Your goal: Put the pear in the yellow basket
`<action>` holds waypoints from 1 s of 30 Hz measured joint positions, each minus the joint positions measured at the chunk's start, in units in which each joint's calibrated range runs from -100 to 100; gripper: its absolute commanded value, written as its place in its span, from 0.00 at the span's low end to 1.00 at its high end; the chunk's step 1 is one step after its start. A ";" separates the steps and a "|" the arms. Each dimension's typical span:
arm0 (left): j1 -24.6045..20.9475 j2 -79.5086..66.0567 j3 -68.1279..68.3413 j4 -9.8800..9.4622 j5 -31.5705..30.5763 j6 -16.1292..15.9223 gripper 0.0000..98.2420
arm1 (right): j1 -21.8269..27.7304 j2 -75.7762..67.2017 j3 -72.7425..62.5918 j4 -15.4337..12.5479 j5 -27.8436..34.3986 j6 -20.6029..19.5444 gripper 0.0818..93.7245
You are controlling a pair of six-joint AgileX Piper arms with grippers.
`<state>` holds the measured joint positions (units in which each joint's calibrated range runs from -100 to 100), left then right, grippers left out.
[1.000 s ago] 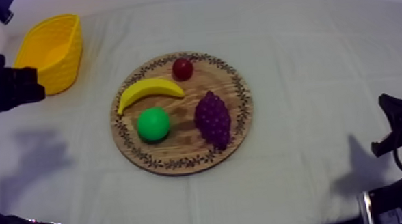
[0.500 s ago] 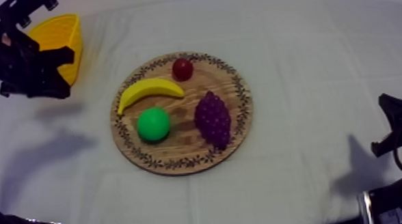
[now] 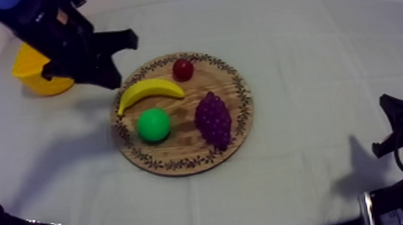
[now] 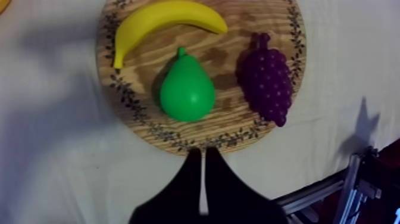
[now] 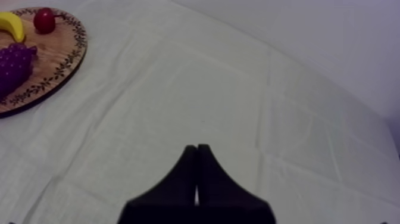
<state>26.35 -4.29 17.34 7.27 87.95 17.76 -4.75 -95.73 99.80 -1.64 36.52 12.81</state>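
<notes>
left gripper (image 4: pixel 202 151) pinched together, empty, near wooden board (image 4: pixel 233 123); pear (image 4: pixel 187 90) untouched

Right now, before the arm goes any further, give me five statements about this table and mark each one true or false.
1. The green pear lies on the round wooden board with a patterned rim. True.
2. The left tool is shut on the green pear. False: its fingers lie together on nothing, and the pear lies free on the board.
3. The yellow basket holds the purple bunch of grapes. False: the grapes lie on the board, beside the pear.
4. The right tool is shut on nothing, over the bare grey-white cloth. True.
5. The yellow banana and the small red fruit share the board with the pear. True.
</notes>
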 measured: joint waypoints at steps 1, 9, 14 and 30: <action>0.76 0.92 -1.32 0.00 0.20 0.25 0.00 | 0.00 0.00 0.00 0.00 0.00 0.00 0.00; 3.38 4.47 -6.50 -0.01 1.77 1.42 0.00 | 0.00 0.00 0.00 0.00 0.00 0.00 0.00; 3.25 4.54 -6.16 -0.33 2.30 2.30 0.00 | 0.00 0.00 0.00 0.00 0.00 0.00 0.00; 3.59 4.48 -7.01 -2.37 4.17 3.63 0.50 | 0.00 0.00 0.00 0.00 0.00 0.00 0.00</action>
<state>29.93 0.19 10.33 4.90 92.12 21.40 -4.75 -95.73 99.80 -1.64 36.52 12.81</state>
